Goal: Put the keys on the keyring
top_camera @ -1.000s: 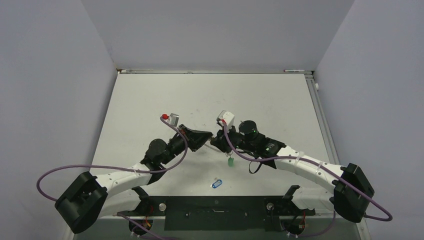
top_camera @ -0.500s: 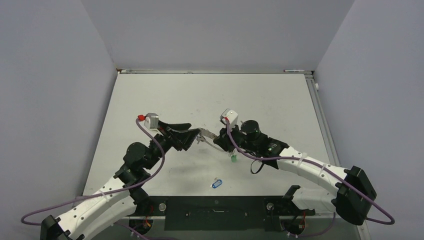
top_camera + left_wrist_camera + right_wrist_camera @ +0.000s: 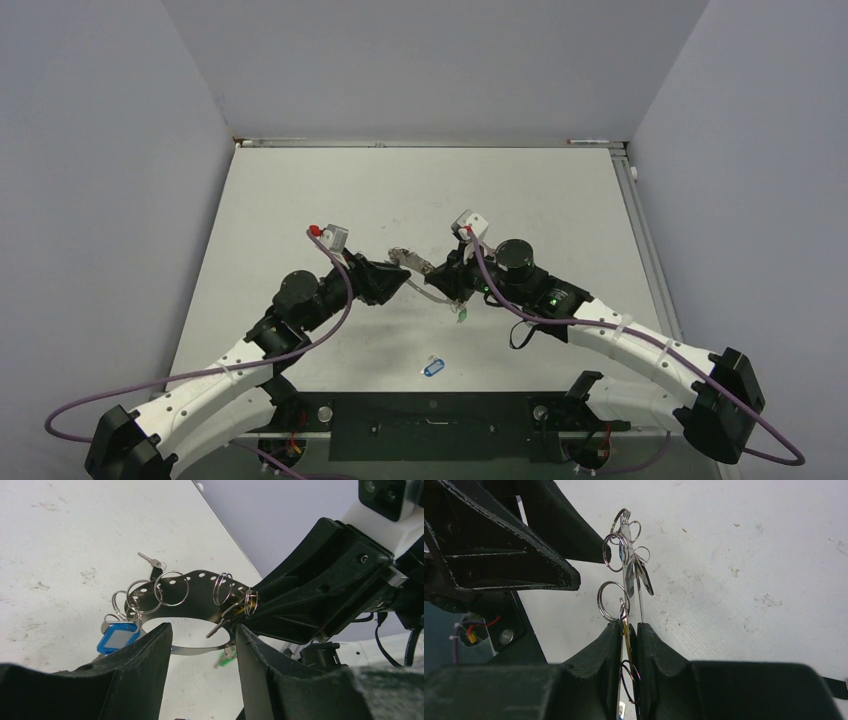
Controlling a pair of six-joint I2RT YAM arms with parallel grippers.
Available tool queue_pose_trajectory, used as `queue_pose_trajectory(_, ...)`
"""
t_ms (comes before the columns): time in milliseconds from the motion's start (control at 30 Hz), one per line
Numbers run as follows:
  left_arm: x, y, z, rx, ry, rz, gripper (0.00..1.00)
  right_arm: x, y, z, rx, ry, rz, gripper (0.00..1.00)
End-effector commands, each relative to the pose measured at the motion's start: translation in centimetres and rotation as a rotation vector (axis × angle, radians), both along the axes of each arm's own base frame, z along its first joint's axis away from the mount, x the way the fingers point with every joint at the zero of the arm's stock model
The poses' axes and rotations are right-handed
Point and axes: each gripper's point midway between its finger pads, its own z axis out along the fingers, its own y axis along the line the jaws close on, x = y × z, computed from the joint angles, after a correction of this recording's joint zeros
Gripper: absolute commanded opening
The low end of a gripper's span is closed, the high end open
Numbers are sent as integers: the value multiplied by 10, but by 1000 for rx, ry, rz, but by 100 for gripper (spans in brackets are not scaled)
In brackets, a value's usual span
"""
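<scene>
The keyring (image 3: 200, 582), a curved grey metal band with holes and several small split rings, hangs above the table. My right gripper (image 3: 630, 630) is shut on one end of it, seen edge-on as the keyring (image 3: 628, 575). A blue-tagged key (image 3: 117, 637) hangs from its left end, a black-headed key (image 3: 152, 566) at the far side, and a green tag (image 3: 225, 660) below. My left gripper (image 3: 202, 627) is open, its fingers just short of the ring and not gripping it. From above, the keyring (image 3: 420, 290) spans between the left gripper (image 3: 400, 281) and the right gripper (image 3: 440, 273).
Another blue-tagged key (image 3: 433, 367) lies on the white table (image 3: 540, 200) near the front edge, just ahead of the black base plate (image 3: 430, 420). Grey walls close in the table on three sides.
The left gripper, shut beside the right gripper a second ago, opened and drew back left, then came in again at the ring with jaws open. The right arm shifted slightly away, still holding the ring.
</scene>
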Motion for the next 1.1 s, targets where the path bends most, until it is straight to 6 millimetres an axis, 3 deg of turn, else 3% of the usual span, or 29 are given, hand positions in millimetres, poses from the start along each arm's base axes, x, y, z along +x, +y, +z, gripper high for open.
queue_pose_trajectory(0,-5,-7,39,-96,-72,-51,46,1,7,45,130,-71,17,5)
queue_pose_trajectory(800,7,-14,39,-144,-71,-37,30,-9,15,45,155,-55,73,5)
queue_pose_trajectory(1067,5,-13,47,-161,-83,-36,34,-9,16,37,135,-52,72,5)
